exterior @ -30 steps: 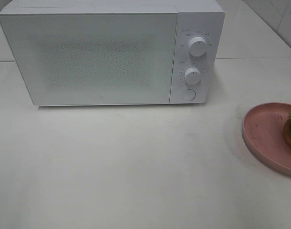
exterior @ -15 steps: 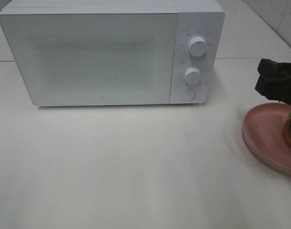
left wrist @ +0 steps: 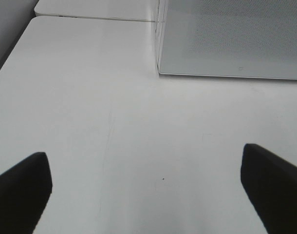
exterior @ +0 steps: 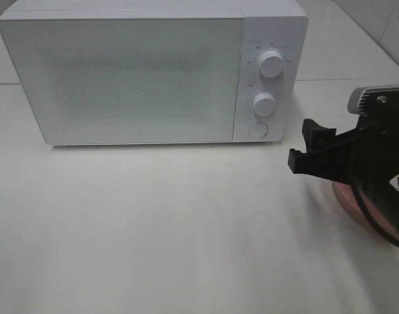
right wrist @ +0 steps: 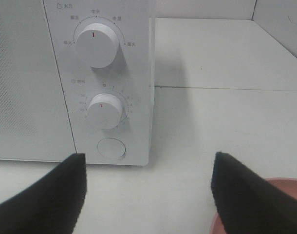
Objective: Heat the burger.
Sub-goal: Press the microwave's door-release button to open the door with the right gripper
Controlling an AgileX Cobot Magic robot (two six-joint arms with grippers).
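A white bench [exterior: 154, 229] fills the scene, matte and faintly scuffed, with a thin seam running across it behind the microwave [exterior: 134, 78]. White wall tile [exterior: 376, 19] shows at the far right corner. The left wrist view adds a hairline scratch and one tiny dark speck [left wrist: 162, 178] on the surface.

The burger cannot be made out in any view. The black right arm covers nearly all of the pink plate [exterior: 343, 196], leaving only a sliver of rim (the right wrist view catches another bit of that rim [right wrist: 287, 183] behind one finger). The microwave's door is closed, and its frosted panel hides the inside. The left arm is out of the high view.

There is one microwave, with two dials, upper [exterior: 271, 63] and lower [exterior: 264, 104], and one round button [exterior: 258, 130] below them, and one plate. There are two end effectors. The right end effector [exterior: 305, 145] hangs near the microwave's control panel, released, with only bare bench between its fingers. The left end effector [left wrist: 148, 195] is likewise spread wide over bare bench, grasping nothing.
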